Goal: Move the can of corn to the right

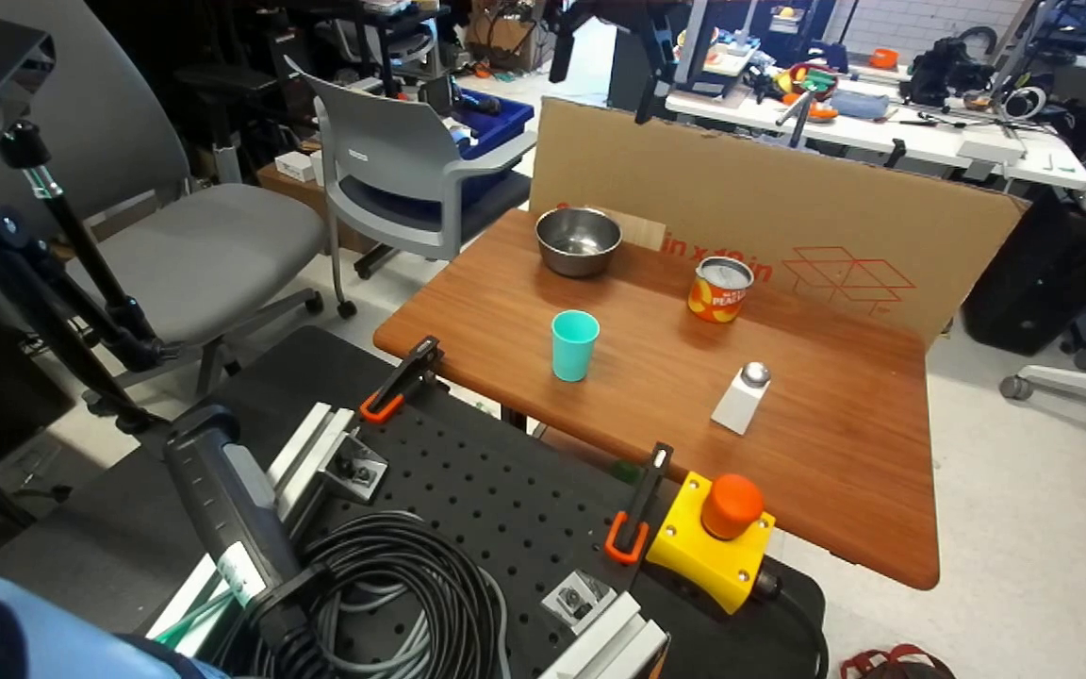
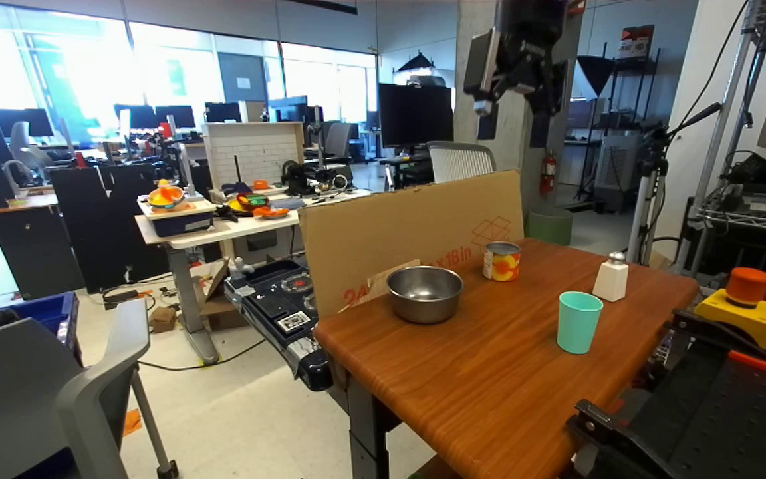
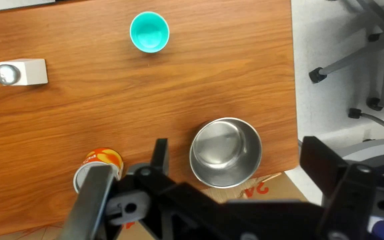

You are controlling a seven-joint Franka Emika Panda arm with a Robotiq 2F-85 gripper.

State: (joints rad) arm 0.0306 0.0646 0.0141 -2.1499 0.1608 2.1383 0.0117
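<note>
The can of corn is the short orange-yellow can with a shiny pale top. It stands upright on the wooden table near the cardboard wall in both exterior views (image 1: 716, 300) (image 2: 502, 263). In the wrist view the can (image 3: 104, 156) is at lower left, partly hidden by the gripper's outer body. My gripper is open and empty, high above the table in both exterior views (image 1: 604, 90) (image 2: 513, 129). In the wrist view its fingertips (image 3: 235, 141) are wide apart, with the steel bowl seen between them far below. The can lies outside the fingers.
The steel bowl (image 1: 578, 243) stands by the cardboard wall (image 1: 788, 203) at a table corner. The teal cup (image 1: 574, 346) stands near the pegboard side. A white shaker with a metal top (image 1: 742, 400) stands on the table (image 1: 845, 453). A yellow emergency-stop box (image 1: 708, 547) sits beside the table.
</note>
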